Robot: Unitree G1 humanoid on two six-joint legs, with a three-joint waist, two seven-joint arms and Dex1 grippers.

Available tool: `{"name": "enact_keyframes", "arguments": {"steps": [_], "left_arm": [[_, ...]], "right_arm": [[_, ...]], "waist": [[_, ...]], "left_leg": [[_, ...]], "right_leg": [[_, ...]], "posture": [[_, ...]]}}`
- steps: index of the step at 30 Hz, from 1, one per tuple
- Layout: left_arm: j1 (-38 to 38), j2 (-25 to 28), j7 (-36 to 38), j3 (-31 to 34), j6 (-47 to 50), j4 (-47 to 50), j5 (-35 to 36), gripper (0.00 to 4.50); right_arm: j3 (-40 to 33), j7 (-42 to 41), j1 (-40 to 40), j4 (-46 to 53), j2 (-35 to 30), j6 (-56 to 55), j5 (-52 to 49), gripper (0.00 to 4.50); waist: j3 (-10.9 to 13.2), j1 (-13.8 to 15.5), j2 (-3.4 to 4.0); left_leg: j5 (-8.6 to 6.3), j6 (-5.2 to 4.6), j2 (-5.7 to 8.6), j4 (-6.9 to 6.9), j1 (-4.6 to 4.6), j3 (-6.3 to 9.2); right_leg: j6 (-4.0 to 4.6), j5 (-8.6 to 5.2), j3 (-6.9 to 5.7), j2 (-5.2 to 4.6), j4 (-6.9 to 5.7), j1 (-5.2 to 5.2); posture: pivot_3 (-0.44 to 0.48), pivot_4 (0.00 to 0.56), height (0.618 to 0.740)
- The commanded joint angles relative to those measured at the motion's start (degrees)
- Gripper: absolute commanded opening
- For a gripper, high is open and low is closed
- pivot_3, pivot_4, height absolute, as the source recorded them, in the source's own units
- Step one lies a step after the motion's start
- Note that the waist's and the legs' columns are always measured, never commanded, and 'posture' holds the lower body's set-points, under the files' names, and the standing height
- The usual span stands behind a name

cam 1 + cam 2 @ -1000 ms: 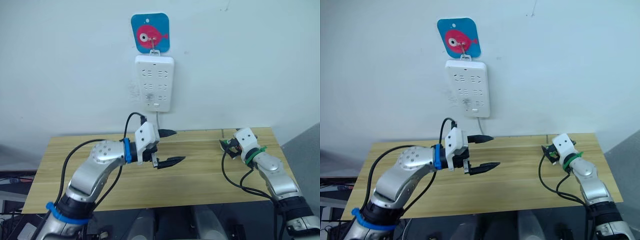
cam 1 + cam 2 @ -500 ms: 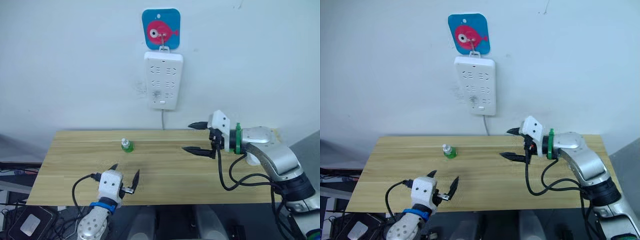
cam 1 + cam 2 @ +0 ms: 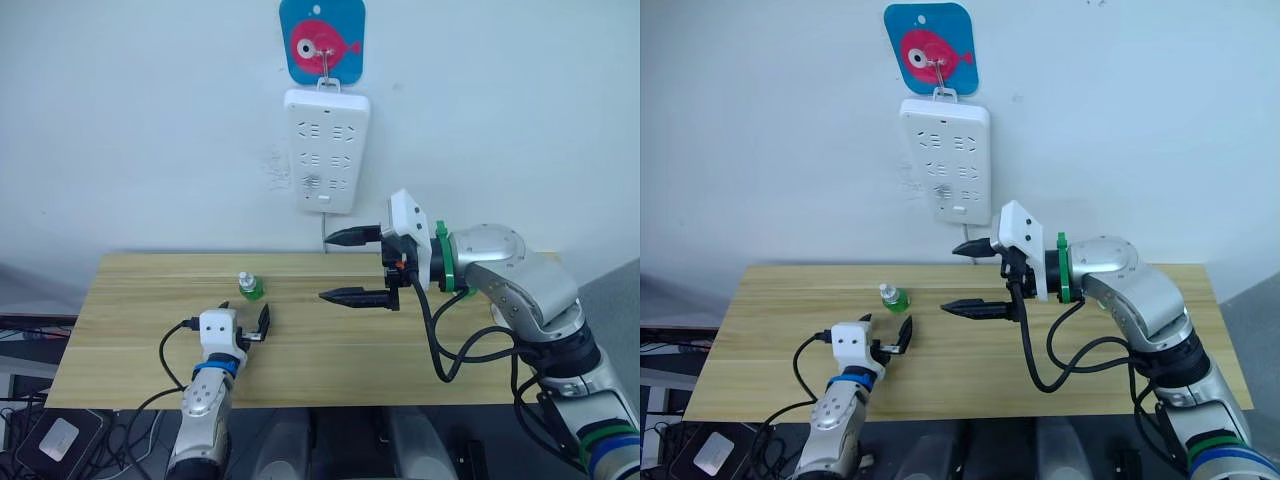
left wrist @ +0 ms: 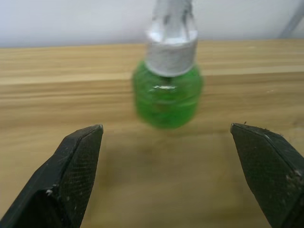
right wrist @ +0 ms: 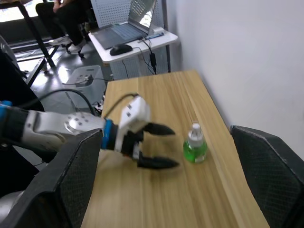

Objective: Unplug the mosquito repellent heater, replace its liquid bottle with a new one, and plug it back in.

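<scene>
A small green liquid bottle (image 3: 247, 288) with a white cap stands upright on the left half of the wooden table (image 3: 450, 360). My left gripper (image 3: 246, 322) is open just in front of it, and in the left wrist view the bottle (image 4: 168, 90) stands beyond the two spread fingers (image 4: 71, 175). My right gripper (image 3: 346, 267) hangs open and empty above the table's middle, pointing left, below the white power strip (image 3: 327, 150) on the wall. The mosquito repellent heater is partly hidden behind my right arm.
The power strip hangs from a blue fish hook (image 3: 322, 40), its cord dropping behind the table. The right wrist view shows the left gripper (image 5: 152, 145) beside the bottle (image 5: 194, 145), plus a desk with a laptop (image 5: 128, 28) beyond the table's left end.
My left arm came down from mid-table to the near left and now sits close in front of the bottle. My right arm rose and reached left under the power strip. The camera shifted.
</scene>
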State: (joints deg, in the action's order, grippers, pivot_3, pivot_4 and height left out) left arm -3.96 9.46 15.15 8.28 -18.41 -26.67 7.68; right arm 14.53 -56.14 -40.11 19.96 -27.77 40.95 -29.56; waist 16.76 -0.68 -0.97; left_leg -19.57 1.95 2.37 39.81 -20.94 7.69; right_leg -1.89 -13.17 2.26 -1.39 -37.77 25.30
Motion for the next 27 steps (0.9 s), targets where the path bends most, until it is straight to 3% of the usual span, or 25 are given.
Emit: {"name": "enact_keyframes", "arguments": {"steps": [1, 11, 14, 20, 24, 27], "left_arm": [[-3.03, 1.42, 0.45, 1.40, -3.35, -4.58, 0.26, 4.50], [-9.71, 1.48, 2.58, 2.07, -6.43, -14.17, 1.29, 4.50], [-9.82, 1.09, 2.62, 1.94, -6.82, -14.88, 0.99, 3.93], [-8.55, 0.60, 2.33, 1.91, -7.67, -14.39, 0.53, 2.25], [-7.11, 1.91, 2.48, -0.87, -6.77, -9.63, -2.87, 2.24], [-6.58, 4.69, 7.37, -5.56, -1.89, 1.50, -4.81, 2.24]], "right_arm": [[-1.13, 0.09, -2.07, 2.42, 0.74, 0.56, -1.91, 4.48], [-0.52, 0.68, -2.64, 1.90, 3.07, 0.45, -1.84, 4.48], [-1.03, 0.89, -2.83, 1.49, 2.85, 0.93, -1.86, 4.50], [-1.31, 2.10, -2.34, 1.10, 3.02, 1.29, -1.83, 4.50], [-1.40, 1.96, 0.97, 1.31, 1.24, -0.15, -0.56, 4.50], [-0.97, 0.82, 4.76, 0.90, -2.06, -3.66, 2.19, 4.50]], "waist": [[0.03, -0.19, -0.02], [0.09, -1.18, -0.08], [0.11, -1.21, -0.07], [0.15, -1.20, -0.07], [0.15, -1.08, -0.07], [0.23, -0.71, -0.12]], "left_leg": [[0.00, 0.00, 0.00, 0.00, 0.00, 0.01], [0.01, 0.02, 0.01, -0.01, -0.01, 0.00], [0.01, 0.02, 0.00, -0.01, -0.01, 0.01], [0.01, 0.02, 0.00, -0.07, -0.01, 0.02], [0.00, 0.02, 0.00, -0.11, -0.01, 0.04], [0.09, 0.17, 0.01, -0.12, -0.09, 0.11]], "right_leg": [[0.00, 0.00, -0.01, 0.00, 0.00, 0.00], [0.00, 0.00, 0.02, -0.01, 0.03, 0.02], [0.00, 0.00, 0.01, -0.01, 0.02, 0.02], [-0.01, 0.00, 0.02, -0.01, 0.06, 0.03], [-0.01, 0.00, 0.03, -0.01, 0.10, 0.02], [-0.01, 0.00, 0.03, -0.02, 0.16, 0.03]], "posture": [[-0.015, 0.346, 0.740], [-0.039, 0.345, 0.740], [-0.044, 0.345, 0.740], [-0.030, 0.345, 0.740], [0.005, 0.333, 0.740], [0.016, 0.330, 0.740]]}}
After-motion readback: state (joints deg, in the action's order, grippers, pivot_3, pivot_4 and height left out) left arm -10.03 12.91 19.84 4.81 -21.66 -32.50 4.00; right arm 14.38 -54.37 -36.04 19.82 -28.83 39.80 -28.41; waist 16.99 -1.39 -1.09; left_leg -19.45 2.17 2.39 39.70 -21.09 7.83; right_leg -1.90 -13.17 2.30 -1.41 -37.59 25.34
